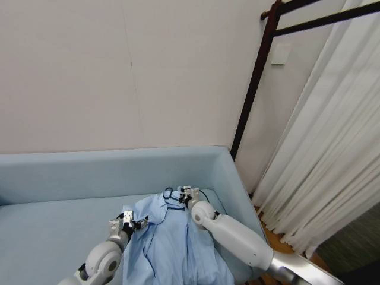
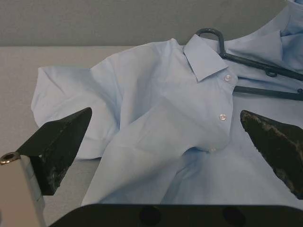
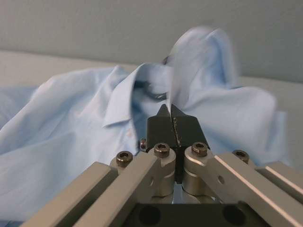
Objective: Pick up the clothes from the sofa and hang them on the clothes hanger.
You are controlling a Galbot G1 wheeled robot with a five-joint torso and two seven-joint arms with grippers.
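A light blue button-up shirt (image 1: 172, 243) lies crumpled on the seat of a pale blue sofa (image 1: 89, 172), with a dark hanger (image 2: 251, 64) tucked in at its collar. My left gripper (image 1: 135, 222) hovers open just over the shirt's left shoulder; in the left wrist view its black fingers (image 2: 59, 142) stand wide apart on either side of the shirt front (image 2: 161, 123). My right gripper (image 1: 183, 193) is at the collar. In the right wrist view it (image 3: 171, 109) is shut, pinching a fold of shirt fabric (image 3: 199, 52) that rises from its tips.
A dark wooden clothes rack (image 1: 255, 77) stands to the right behind the sofa's end, its top bars at the upper right. White curtains (image 1: 332, 148) hang further right. The sofa backrest (image 1: 119, 169) runs against a plain wall.
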